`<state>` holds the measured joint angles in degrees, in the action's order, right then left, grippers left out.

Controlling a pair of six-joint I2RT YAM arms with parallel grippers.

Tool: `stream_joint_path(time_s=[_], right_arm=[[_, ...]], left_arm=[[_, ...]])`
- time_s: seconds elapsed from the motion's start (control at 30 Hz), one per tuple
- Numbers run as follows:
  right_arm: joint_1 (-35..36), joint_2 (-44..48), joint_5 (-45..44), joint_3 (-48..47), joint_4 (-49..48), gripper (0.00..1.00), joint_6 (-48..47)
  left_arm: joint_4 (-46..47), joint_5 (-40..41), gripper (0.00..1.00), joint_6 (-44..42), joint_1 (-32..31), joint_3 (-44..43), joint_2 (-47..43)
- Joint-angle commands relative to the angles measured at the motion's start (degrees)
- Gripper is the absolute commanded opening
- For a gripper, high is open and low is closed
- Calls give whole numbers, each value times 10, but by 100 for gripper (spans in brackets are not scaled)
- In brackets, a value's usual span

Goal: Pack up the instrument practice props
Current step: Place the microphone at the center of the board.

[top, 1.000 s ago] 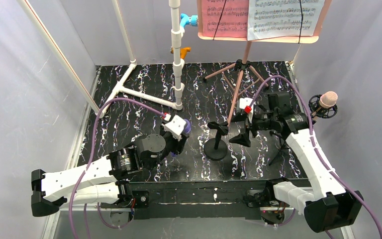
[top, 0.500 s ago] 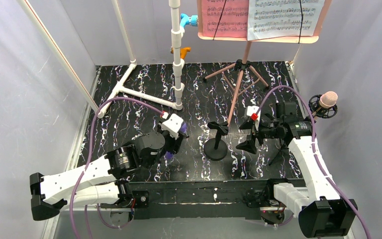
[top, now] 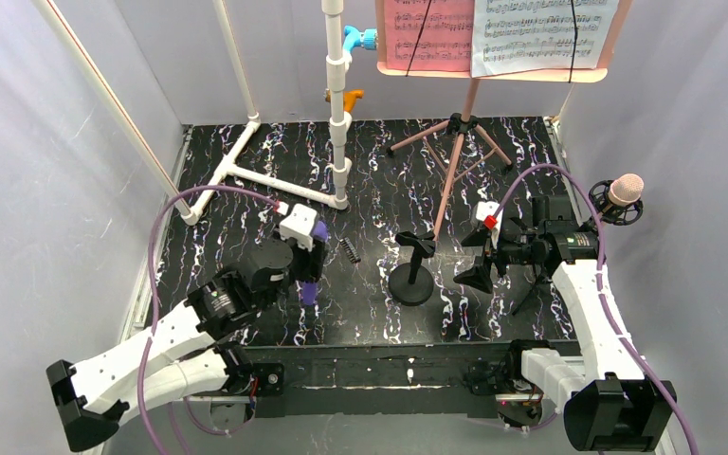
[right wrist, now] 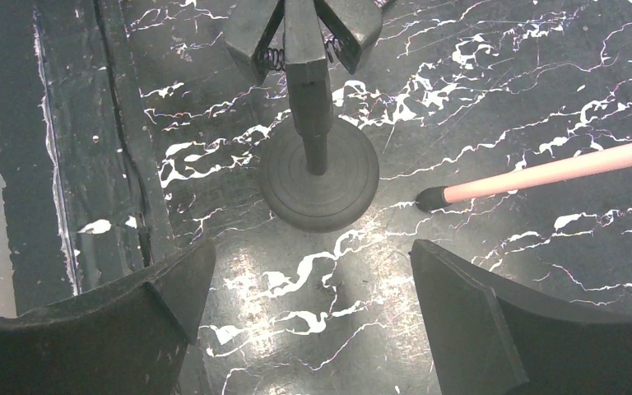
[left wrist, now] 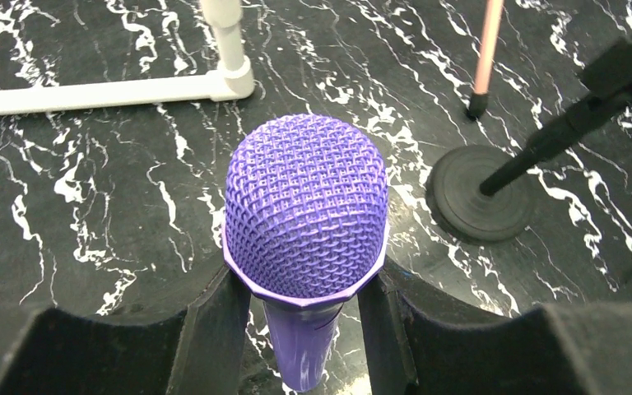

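My left gripper [top: 305,258] is shut on a purple microphone [top: 309,286], mesh head [left wrist: 304,214] up and handle pointing down between the fingers, left of centre. My right gripper [top: 479,256] hangs open with nothing in it, just right of a black round-based microphone stand [top: 411,282]. That stand's base [right wrist: 319,177] and spring clip lie ahead of the open right gripper [right wrist: 313,280]. The pink tripod music stand [top: 463,133] is at the back, its desk carrying a pink page [top: 427,33] and a white page [top: 542,33]. A beige-pink microphone [top: 626,190] sits in a holder at far right.
A white pipe frame [top: 338,114] with blue and orange fittings rises at back centre, its foot [left wrist: 132,89] running left. A small black comb-like clip [top: 349,249] lies on the marbled mat between the grippers. One pink stand leg [right wrist: 543,173] ends near the round base.
The left arm has carried the purple microphone to the left, uncovering the small black clip. The right gripper has drifted slightly right and toward the near edge, still open.
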<state>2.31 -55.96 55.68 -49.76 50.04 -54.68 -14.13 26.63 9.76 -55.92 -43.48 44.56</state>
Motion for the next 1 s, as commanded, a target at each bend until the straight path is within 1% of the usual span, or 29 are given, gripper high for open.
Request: stream_joint_path(time_s=[0.0, 0.27, 0.37, 0.63, 0.73, 0.87, 0.97], right_arm=[[-1, 7, 9, 7, 1, 98, -9], [-2, 9, 3, 10, -1, 98, -8], [-2, 11, 3, 9, -1, 98, -7], [-2, 14, 1, 10, 0, 98, -7], [-2, 15, -1, 10, 0, 98, -8], [-2, 16, -5, 11, 0, 98, -8], [-2, 16, -7, 11, 0, 98, -8]], left_arm=[[-15, -26, 0, 31, 45, 7, -32], [-29, -80, 0, 69, 122, 5, -43], [-36, -106, 0, 86, 167, 0, -39], [-30, -242, 0, 157, 303, -20, -10], [-37, -299, 0, 173, 344, -34, 18], [-52, -356, 0, 198, 395, -56, 61], [-45, -411, 0, 213, 433, -62, 92]])
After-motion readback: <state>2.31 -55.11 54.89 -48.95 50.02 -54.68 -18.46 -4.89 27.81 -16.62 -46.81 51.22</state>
